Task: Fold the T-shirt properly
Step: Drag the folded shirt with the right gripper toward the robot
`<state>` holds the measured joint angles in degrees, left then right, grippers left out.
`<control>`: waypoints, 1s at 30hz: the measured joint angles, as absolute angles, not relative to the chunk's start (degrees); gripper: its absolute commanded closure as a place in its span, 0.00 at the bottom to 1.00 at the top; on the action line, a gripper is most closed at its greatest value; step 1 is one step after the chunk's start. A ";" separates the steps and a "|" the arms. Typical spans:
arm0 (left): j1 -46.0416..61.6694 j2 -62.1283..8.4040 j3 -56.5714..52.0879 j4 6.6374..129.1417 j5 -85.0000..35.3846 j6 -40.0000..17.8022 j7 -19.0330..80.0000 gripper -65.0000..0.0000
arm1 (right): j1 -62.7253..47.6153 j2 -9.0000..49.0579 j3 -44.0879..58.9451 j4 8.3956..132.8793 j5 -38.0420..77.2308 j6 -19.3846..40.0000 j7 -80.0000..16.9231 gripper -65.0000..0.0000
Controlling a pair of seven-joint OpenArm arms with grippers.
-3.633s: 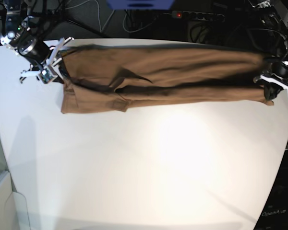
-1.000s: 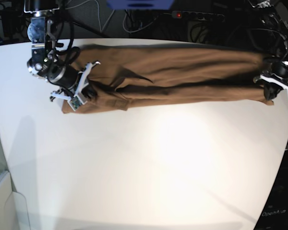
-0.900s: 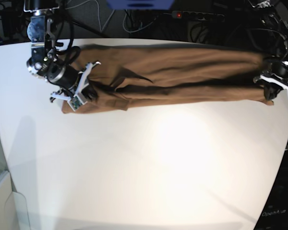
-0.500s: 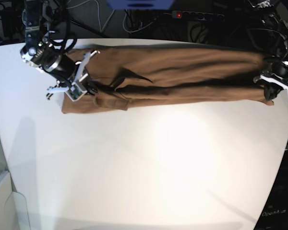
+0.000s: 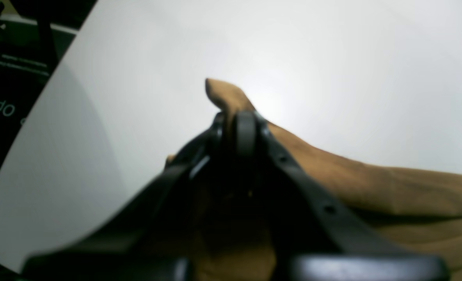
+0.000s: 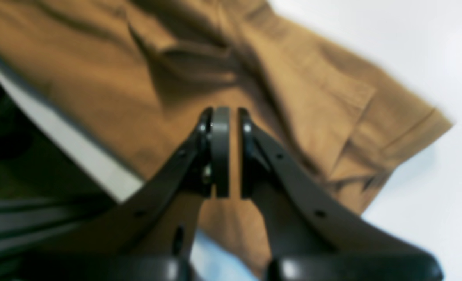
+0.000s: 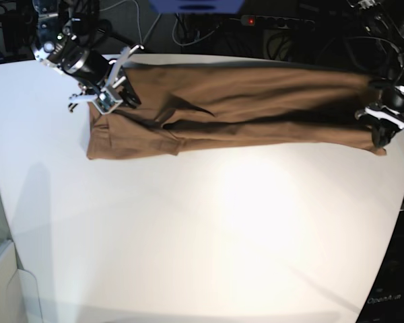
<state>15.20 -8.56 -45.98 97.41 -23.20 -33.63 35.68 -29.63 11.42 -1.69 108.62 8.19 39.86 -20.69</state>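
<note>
The T-shirt (image 7: 242,108) lies stretched in a long, narrow band across the far side of the white table (image 7: 209,242), folded lengthwise w/ dark creases running along it. In the base view one end sits at the table's right edge, the other near the left, where a sleeve corner pokes toward the near side.

Left gripper (image 7: 380,131) is at the shirt's right end. In the left wrist view its jaws are pinched together on a bit of tan cloth (image 5: 231,99), w/ a nub of fabric sticking out past the fingertips (image 5: 246,132); the rest of the shirt trails off to the right over the table.

Right gripper (image 7: 121,91) is above the shirt's left end, near the far table edge. In the right wrist view (blurry) the jaws are nearly together, only a thin slit between the pads (image 6: 220,148), nothing caught in them. Shirt (image 6: 293,97) lies under it, apart from the fingers; sleeve hem and folds are visible to the right.
</note>
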 measured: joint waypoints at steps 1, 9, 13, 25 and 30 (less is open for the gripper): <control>15.29 -8.56 -45.98 97.41 -23.20 -33.65 35.81 0.95 | -29.87 11.42 -1.69 108.62 8.08 39.90 -20.69 0.96; 15.70 -8.58 -45.98 97.41 -23.20 -33.65 35.83 0.95 | -27.42 11.57 -0.05 108.36 7.84 40.05 -20.97 0.77; 15.68 -8.56 -45.98 97.41 -23.20 -33.65 35.83 0.95 | -23.66 11.53 1.76 108.22 8.03 40.03 -20.18 0.53; 15.75 -8.56 -45.98 97.41 -23.18 -33.63 35.83 0.95 | -13.65 11.18 1.98 101.14 8.49 40.10 -33.89 0.47; 15.40 -8.56 -45.98 97.41 -23.18 -33.63 35.83 0.95 | -11.70 9.82 2.13 98.21 8.73 40.23 -33.41 0.47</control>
